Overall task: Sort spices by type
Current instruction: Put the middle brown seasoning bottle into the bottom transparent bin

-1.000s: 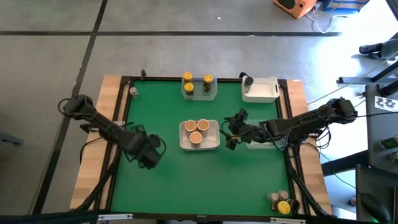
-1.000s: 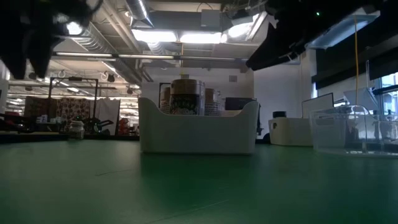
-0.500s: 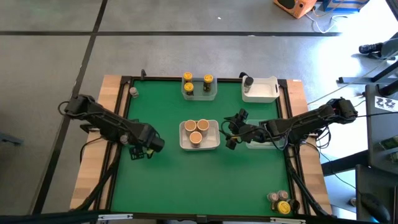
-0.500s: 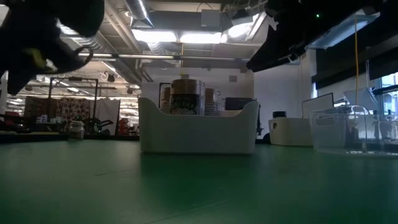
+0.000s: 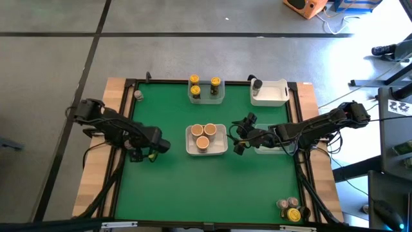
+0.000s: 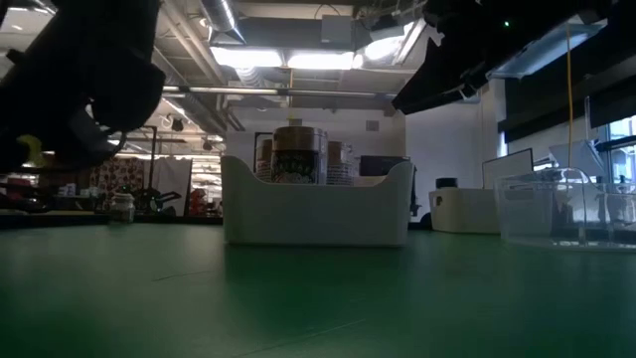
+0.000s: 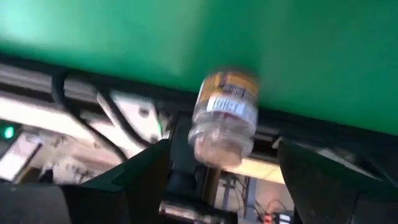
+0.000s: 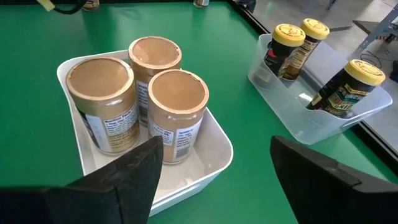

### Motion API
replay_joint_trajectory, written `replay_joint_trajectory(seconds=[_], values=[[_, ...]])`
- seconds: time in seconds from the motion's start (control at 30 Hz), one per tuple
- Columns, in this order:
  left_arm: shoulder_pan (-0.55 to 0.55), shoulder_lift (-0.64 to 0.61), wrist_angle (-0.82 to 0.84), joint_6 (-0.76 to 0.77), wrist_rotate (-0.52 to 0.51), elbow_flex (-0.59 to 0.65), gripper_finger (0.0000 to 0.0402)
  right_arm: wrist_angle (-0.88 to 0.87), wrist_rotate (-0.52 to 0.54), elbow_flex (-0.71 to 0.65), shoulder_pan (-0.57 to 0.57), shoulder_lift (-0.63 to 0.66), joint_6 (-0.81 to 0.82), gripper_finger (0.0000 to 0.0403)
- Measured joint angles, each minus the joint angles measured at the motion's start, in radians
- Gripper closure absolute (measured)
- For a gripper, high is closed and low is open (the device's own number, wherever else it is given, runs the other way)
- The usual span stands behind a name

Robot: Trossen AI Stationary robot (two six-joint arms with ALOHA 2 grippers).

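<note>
My left gripper (image 5: 145,154) hangs over the table's left edge, part open and empty, above a clear spice jar; the wrist view of it is blurred. My right gripper (image 5: 239,135) hovers open, holding nothing, just right of the white centre tub (image 5: 222,149), where three tan-capped jars (image 8: 146,93) stand upright. Three yellow-capped jars (image 5: 205,87) stand in a clear tub at the far edge. A dark-capped jar (image 5: 257,84) stands in the white tub (image 5: 273,93) at the far right. My left gripper holds nothing; the jar is beyond its open fingers, with gaps on both sides. The jar is upright, its top end facing the wrist. The jar stands at the table's left edge.
A clear tub (image 5: 270,148) lies under my right arm. Several loose jars (image 5: 290,207) stand at the near right corner. One small jar (image 5: 137,95) stands on the far left rail. Bare green mat lies along the near side.
My left gripper has gone toward the table's left edge and down, rolling and tipping as it went, and has come open and empty toward the standing jar.
</note>
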State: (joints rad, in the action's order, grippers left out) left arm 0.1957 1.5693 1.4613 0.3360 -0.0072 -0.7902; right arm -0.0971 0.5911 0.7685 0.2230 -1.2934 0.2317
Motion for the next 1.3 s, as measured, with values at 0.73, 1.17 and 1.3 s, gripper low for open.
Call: replay_joint_trajectory(seconds=[0.73, 1.17, 1.3], values=[[-0.022, 0.305, -0.057, -0.205, 0.003, 0.063, 0.0121, 0.003, 0.000, 0.000, -0.001, 0.000, 0.000, 0.0109], [-0.018, 0.342, -0.061, -0.194, -0.003, -0.001, 0.0176, 0.012, 0.001, 0.001, -0.001, 0.000, 0.000, 0.0109], [-0.018, 0.342, -0.062, -0.206, -0.003, -0.029, 0.0213, 0.014, 0.001, 0.001, -0.001, 0.000, 0.000, 0.0109]])
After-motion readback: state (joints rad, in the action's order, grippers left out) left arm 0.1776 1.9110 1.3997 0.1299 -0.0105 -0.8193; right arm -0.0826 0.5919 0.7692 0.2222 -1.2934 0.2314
